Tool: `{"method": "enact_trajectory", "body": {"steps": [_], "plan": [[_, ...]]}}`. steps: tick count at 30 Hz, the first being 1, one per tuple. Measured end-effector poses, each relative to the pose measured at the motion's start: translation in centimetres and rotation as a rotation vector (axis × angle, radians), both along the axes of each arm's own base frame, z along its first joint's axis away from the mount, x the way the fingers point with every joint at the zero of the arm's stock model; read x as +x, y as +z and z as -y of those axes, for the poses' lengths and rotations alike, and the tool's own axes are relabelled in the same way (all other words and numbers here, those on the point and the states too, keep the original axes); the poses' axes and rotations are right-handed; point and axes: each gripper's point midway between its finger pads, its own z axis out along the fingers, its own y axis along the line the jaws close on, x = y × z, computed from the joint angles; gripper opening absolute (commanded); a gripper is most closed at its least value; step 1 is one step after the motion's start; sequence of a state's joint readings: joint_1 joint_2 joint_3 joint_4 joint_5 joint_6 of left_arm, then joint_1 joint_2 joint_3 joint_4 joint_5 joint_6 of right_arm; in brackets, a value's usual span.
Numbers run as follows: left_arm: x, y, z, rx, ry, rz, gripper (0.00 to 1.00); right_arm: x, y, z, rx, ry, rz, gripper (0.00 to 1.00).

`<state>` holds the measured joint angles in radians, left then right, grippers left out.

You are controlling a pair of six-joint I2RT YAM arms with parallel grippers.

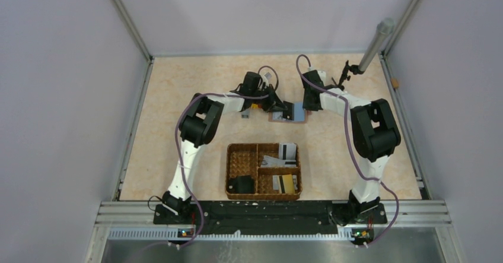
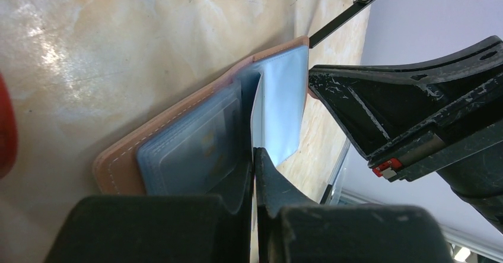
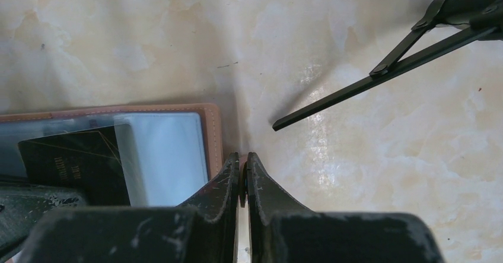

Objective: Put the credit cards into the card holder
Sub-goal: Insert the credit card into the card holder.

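card holder (image 1: 298,114) lying open, blue inside up, my left gripper (image 2: 255,156) clamped on dark credit card (image 3: 71,162) at holder's left sleeve, my right gripper (image 3: 243,169) pinched on holder's right brown edge, woven basket (image 1: 232,156) with other cards (image 1: 287,151) just nearer than holder

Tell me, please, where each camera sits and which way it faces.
Top external: above and behind, looking down at the table; both arms show, bases nearest.
Left wrist: on the left arm, looking along the left gripper, shut on a dark card, at the open card holder.
Right wrist: on the right arm, looking past the right gripper pinching the holder's edge.
Shared: all show the card holder.
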<state>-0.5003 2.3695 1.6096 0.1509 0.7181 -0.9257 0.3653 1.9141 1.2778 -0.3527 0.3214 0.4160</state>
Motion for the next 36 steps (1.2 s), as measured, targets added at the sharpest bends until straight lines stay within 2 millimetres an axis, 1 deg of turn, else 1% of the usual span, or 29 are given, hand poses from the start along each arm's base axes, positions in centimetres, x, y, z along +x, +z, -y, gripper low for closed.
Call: {"method": "enact_trajectory", "body": {"steps": [3, 7, 9, 11, 14, 18, 23, 26, 30, 36], "plan": [[0.0, -0.1, 0.0, 0.002, 0.0, -0.001, 0.0, -0.1, 0.0, -0.3, 0.015, 0.01, -0.004, 0.05], [0.0, -0.1, 0.0, 0.001, 0.0, -0.002, 0.0, -0.1, -0.1, -0.6, 0.035, 0.02, -0.01, 0.02], [0.0, -0.2, 0.0, 0.002, 0.0, -0.003, 0.07, -0.1, -0.1, -0.6, 0.046, 0.023, -0.015, 0.0], [0.0, -0.2, 0.0, 0.005, -0.002, 0.001, 0.17, -0.1, -0.2, -0.7, 0.055, 0.026, -0.018, 0.0], [-0.1, -0.6, -0.2, 0.027, -0.008, 0.007, 0.3, -0.1, -0.2, -0.8, 0.064, 0.03, -0.022, 0.0], [0.0, -0.2, -0.1, 0.053, -0.024, 0.021, 0.44, -0.2, -0.2, -0.8, 0.067, 0.032, -0.024, 0.0], [0.0, 0.3, 0.1, 0.094, -0.046, 0.054, 0.54, -0.2, -0.2, -0.8, 0.066, 0.032, -0.024, 0.0], [0.0, 0.5, 0.0, 0.123, -0.05, 0.071, 0.57, -0.2, -0.2, -0.9, 0.07, 0.034, -0.025, 0.0], [-0.1, 0.6, -0.6, 0.17, -0.042, 0.082, 0.63, -0.2, -0.2, -1.0, 0.077, 0.039, -0.027, 0.0], [-0.1, 0.8, -1.6, 0.235, -0.029, 0.092, 0.69, -0.3, -0.3, -1.2, 0.083, 0.044, -0.031, 0.0]]}}
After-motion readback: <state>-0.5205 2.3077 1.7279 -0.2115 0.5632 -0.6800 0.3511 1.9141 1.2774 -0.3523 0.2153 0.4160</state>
